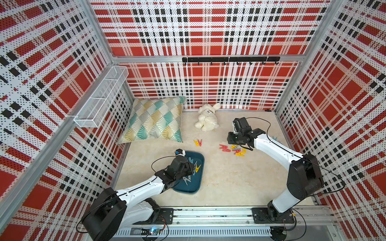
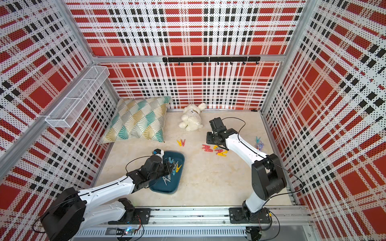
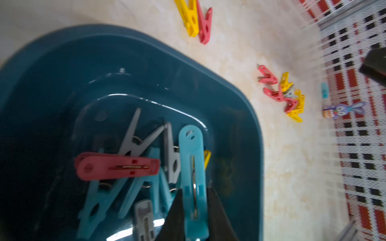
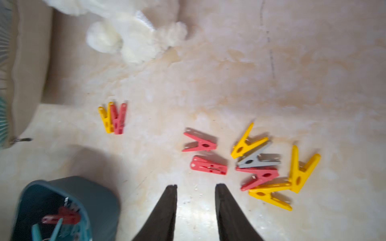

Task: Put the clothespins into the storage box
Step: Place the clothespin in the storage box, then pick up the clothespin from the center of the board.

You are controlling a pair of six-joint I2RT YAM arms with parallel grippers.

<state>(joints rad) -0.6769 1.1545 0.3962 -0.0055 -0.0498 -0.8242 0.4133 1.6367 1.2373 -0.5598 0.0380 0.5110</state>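
The left gripper [image 3: 194, 188] is pinching a light blue clothespin [image 3: 188, 150], black fingers [image 3: 176, 210] pressed to both its sides, over the storage box [image 3: 240, 125]. Directly below it in the box lie a red clothespin [image 3: 117, 165], grey clothespins [image 3: 142, 138] and further blue ones, heaped and overlapping.

The right gripper [image 4: 196, 186] is spread, with nothing between its fingers, above bare table [image 4: 271, 83]. Just ahead of its tips lie two red pegs [image 4: 200, 144], apart from each other. Beside them is a touching tangle of yellow, grey and red pegs [image 4: 263, 175]. Farther ahead a yellow-and-red pair [image 4: 113, 117] lies side by side, and past that a white plush rabbit [image 4: 133, 37].

In both top views a patterned cushion [image 1: 154, 121] sits beside the rabbit, and the storage box is well off toward the left arm. Behind the right arm, by the side wall, a stray blue peg [image 2: 258, 139] lies next to a small purple bunny figure [image 2: 259, 145].
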